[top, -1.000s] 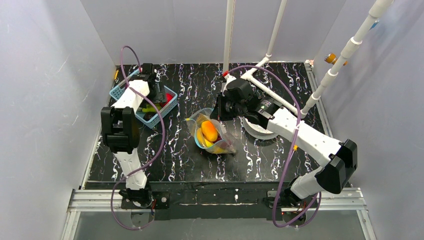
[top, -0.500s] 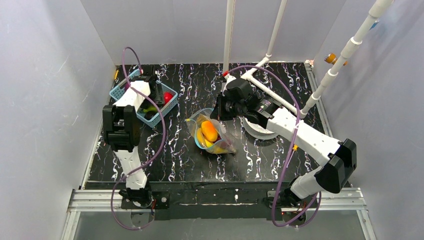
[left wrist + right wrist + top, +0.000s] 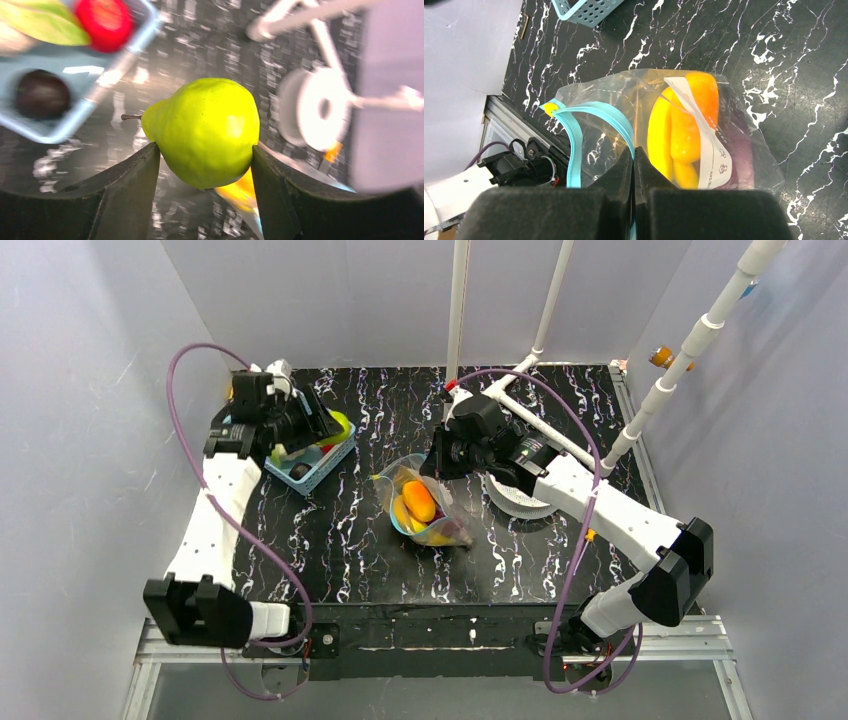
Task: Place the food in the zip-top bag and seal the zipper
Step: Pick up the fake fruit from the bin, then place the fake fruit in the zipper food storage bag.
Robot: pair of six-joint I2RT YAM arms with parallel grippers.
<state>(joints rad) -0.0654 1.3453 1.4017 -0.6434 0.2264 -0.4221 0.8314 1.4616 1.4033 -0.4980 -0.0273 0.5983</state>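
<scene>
The left gripper (image 3: 205, 155) is clamped on a green pear (image 3: 205, 130), one finger pressed to each side, with the stem pointing left in the wrist view. Half a second ago this gripper was down inside the light-blue basket (image 3: 300, 468) at the far left of the table. It has since risen and now holds the pear (image 3: 341, 426) over the basket's right edge, while the left arm has swung from a folded pose into a long stretch with its elbow low at the near left. Left in the basket (image 3: 75, 125) are a red piece (image 3: 102, 22), a dark round piece (image 3: 42, 95) and something leafy green (image 3: 45, 22). The right gripper (image 3: 634, 155) has not moved: its fingers are pinched together on the open rim of the zip-top bag (image 3: 734, 150), which sits mid-table, holding the mouth up toward the left. The teal zipper (image 3: 574, 145) curves apart, unsealed. Inside the bag lie yellow bananas (image 3: 674, 140) and an orange piece (image 3: 704, 95), with a purple shape showing through the plastic on the right. A white perforated disc (image 3: 520, 502) lies just right of the bag (image 3: 425, 505).
</scene>
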